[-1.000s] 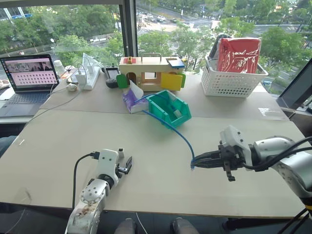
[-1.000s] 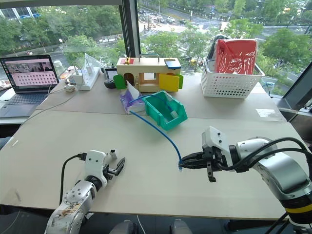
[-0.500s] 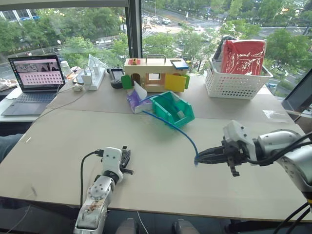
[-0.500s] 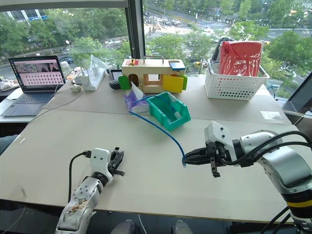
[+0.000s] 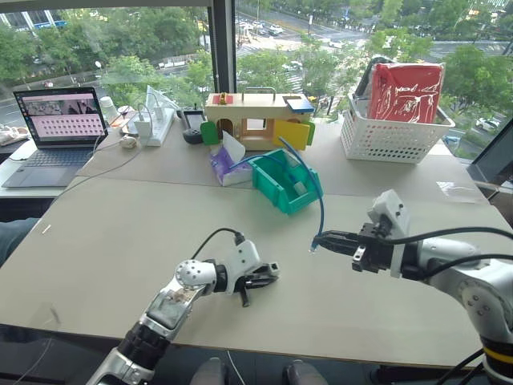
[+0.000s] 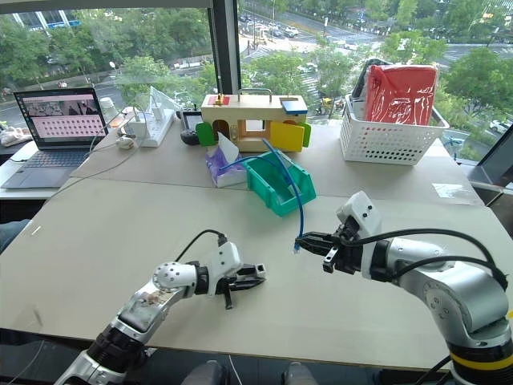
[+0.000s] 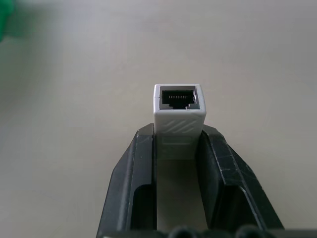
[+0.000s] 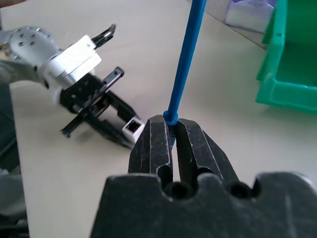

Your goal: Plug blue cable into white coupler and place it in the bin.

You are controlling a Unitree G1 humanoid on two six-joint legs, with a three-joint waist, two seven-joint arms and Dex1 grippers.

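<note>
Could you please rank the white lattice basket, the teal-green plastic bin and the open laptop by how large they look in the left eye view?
1. White lattice basket, largest.
2. Open laptop, slightly smaller, so this is close.
3. Teal-green plastic bin, clearly smallest, despite sitting nearer the camera than the other two.

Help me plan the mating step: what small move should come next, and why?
Probably bring the right gripper and the blue cable plug toward the left gripper, lining the plug up with the socket. The left jaws clamp the white coupler with its socket facing outward, the right jaws pinch the cable near its plug, and a gap of bare table separates the two.
</note>
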